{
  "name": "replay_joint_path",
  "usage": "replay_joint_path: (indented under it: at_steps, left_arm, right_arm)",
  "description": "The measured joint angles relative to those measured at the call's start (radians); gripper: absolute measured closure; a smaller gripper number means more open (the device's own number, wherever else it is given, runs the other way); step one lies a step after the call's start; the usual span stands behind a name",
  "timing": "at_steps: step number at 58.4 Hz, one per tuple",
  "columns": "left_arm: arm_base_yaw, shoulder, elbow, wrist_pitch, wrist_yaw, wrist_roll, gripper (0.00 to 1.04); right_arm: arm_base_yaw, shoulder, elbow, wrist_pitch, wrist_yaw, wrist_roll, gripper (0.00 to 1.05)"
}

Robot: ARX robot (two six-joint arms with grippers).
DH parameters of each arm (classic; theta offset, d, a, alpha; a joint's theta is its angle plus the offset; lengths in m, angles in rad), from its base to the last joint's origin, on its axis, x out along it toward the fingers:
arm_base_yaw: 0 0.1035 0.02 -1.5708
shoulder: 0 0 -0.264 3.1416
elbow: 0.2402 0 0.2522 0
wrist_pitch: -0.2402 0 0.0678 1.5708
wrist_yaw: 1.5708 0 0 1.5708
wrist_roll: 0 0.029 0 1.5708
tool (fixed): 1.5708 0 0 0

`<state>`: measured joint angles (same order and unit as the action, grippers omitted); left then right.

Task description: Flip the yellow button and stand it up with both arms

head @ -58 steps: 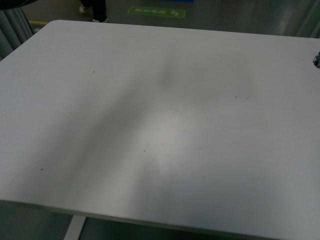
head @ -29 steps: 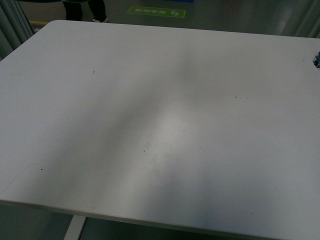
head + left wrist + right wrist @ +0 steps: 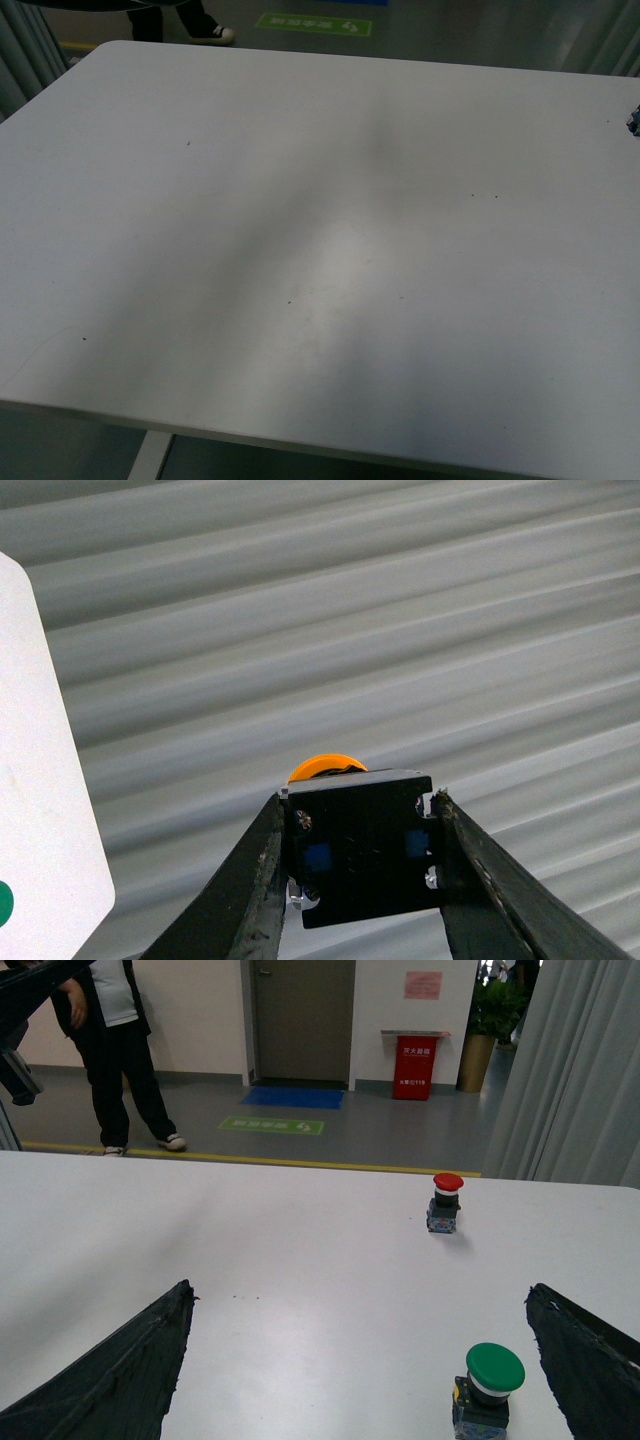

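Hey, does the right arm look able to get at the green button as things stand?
Probably yes. The right gripper is open, and the green button stands upright on the table just ahead, with nothing between them. The red button stands farther off.

Smooth matt table (image 3: 200, 200); glossy black plastic on yellow button (image 3: 365, 845)

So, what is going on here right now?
The left gripper is shut on the yellow button, holding it by its black body in the air in front of a grey curtain, with the orange cap pointing away from the wrist camera. The right gripper is open and empty above the white table, where a red button and a green button stand upright. The front view shows the table but only a bit of one arm. A person stands beyond the table.
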<state>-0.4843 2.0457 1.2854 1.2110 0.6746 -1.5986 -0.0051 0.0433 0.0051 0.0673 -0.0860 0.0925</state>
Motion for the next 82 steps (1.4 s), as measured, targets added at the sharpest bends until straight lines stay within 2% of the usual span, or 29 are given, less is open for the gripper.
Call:
replay_joint_path:
  at_steps: [3,4,6,12,17,22,27,49,62,82]
  left_arm:
    - [0.000,0.000,0.000,0.000,-0.001,0.000,0.70]
    - [0.000,0.000,0.000,0.000,0.000,0.000,0.70]
    - [0.000,0.000,0.000,0.000,0.000,0.000,0.70]
    - [0.000,0.000,0.000,0.000,0.000,0.000,0.70]
    - [0.000,0.000,0.000,0.000,-0.001,0.000,0.70]
    - [0.001,0.000,0.000,0.000,-0.001,0.000,0.70]
    - [0.001,0.000,0.000,0.000,-0.001,0.000,0.70]
    - [0.001,0.000,0.000,0.000,-0.001,0.000,0.70]
    - [0.001,0.000,0.000,0.000,-0.001,0.000,0.70]
    - [0.001,0.000,0.000,0.000,-0.001,0.000,0.70]
  right_arm:
    - [0.036,0.149,0.011,0.194,-0.039,0.192,0.07]
    - [0.046,0.181,0.015,0.229,-0.040,0.206,0.07]
    - [0.079,0.311,0.039,0.362,-0.039,0.360,0.07]
    - [0.098,0.619,0.137,0.632,-0.061,0.647,0.07]
    - [0.095,0.803,0.211,0.734,-0.075,0.809,0.07]
    - [0.093,0.925,0.264,0.750,-0.082,0.945,0.07]
    - [0.098,0.986,0.305,0.753,-0.082,1.018,0.07]
    - [0.150,1.133,0.514,0.694,-0.075,1.068,0.07]
    - [0.236,1.174,0.575,0.681,-0.050,1.065,0.07]
    - [0.261,1.269,0.662,0.676,-0.047,1.055,0.07]
